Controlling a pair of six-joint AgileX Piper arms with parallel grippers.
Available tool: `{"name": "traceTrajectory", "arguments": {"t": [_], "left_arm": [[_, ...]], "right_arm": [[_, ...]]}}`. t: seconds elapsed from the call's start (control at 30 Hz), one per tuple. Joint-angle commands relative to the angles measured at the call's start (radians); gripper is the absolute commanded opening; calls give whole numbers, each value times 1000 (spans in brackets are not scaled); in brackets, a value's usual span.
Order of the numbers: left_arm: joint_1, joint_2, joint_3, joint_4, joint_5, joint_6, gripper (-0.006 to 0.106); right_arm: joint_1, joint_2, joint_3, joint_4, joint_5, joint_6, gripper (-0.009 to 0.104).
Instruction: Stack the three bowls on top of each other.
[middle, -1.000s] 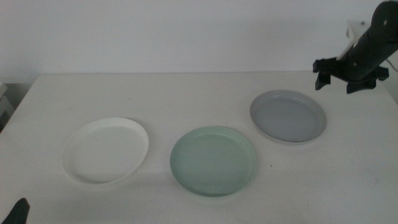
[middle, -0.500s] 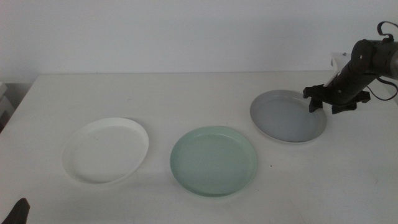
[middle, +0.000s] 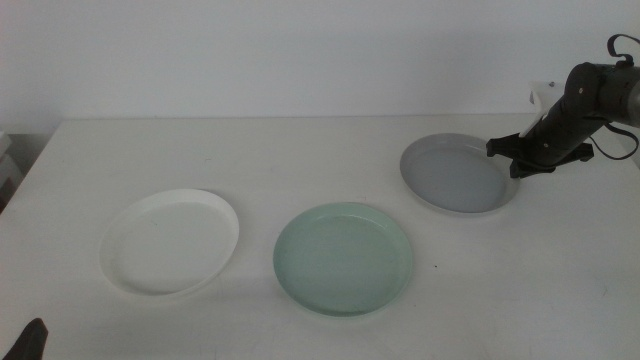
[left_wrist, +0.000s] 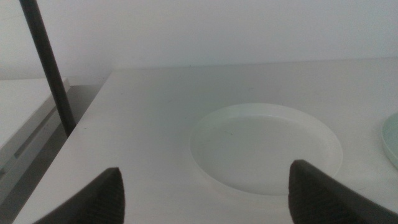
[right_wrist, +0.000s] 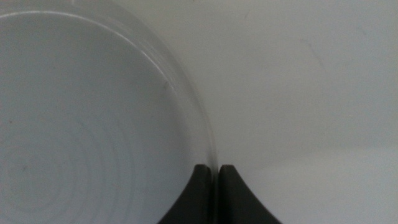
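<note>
Three bowls lie on the white table. The white bowl (middle: 170, 241) is at the left, the pale green bowl (middle: 343, 258) in the middle, the grey bowl (middle: 455, 175) at the right. My right gripper (middle: 512, 160) is at the grey bowl's right rim. In the right wrist view my right gripper (right_wrist: 212, 168) is shut on the thin rim of the grey bowl (right_wrist: 93, 124). The grey bowl looks tilted, its right side raised. My left gripper (middle: 30, 340) waits at the bottom left corner, open (left_wrist: 205, 186), facing the white bowl (left_wrist: 267, 146).
The table's left edge (middle: 25, 170) and a dark pole (left_wrist: 46, 68) stand left of the white bowl. The green bowl's edge (left_wrist: 393, 140) shows in the left wrist view. A cable (middle: 625, 45) hangs by the right arm.
My right gripper came down from above the table to the grey bowl's right rim and shut on it. The bowl's right side has risen a little. The left arm has not moved.
</note>
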Motion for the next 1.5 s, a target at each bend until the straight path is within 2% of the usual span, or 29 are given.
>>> {"name": "traceTrajectory", "arguments": {"t": [0.0, 0.13, 0.23, 0.43, 0.6, 0.67, 0.8, 0.97, 1.47], "left_arm": [[2, -14, -5, -4, -85, -7, 89], [2, -14, -5, -4, -85, -7, 89], [2, -14, -5, -4, -85, -7, 89], [2, -14, -5, -4, -85, -7, 89], [2, -14, -5, -4, -85, -7, 89], [2, -14, -5, -4, -85, -7, 89], [2, -14, -5, -4, -85, -7, 89], [2, -14, -5, -4, -85, -7, 89], [2, -14, -5, -4, -85, -7, 89]], "right_arm": [[-7, -90, -29, -10, -2, -29, -1], [-7, -170, -4, 0, -7, -29, -1], [-7, -279, 92, 15, -58, -30, -1], [28, -566, 416, 168, -212, -95, -1], [126, -696, 538, 291, -171, -134, -1], [186, -714, 553, 314, -152, -136, -1], [312, -713, 557, 324, -169, -113, -1], [404, -658, 557, 321, -254, -64, -1], [413, -460, 557, 322, -353, -49, 0]]}}
